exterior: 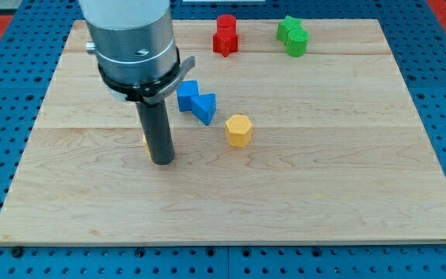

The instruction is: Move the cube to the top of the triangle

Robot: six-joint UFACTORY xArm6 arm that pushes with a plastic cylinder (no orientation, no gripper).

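A blue cube (187, 95) sits on the wooden board (347, 170) above the middle. A blue triangle block (205, 108) touches the cube's lower right side. My tip (162, 161) rests on the board below and to the left of the cube, apart from it. The rod and the arm's grey housing hide the board at the view's upper left. A sliver of a yellow block (145, 141) peeks out at the rod's left edge; the rest of it is hidden.
A yellow hexagon block (238, 130) lies to the lower right of the triangle. Two red blocks (225, 35) stand close together near the top edge. Two green blocks (293, 36) stand to their right.
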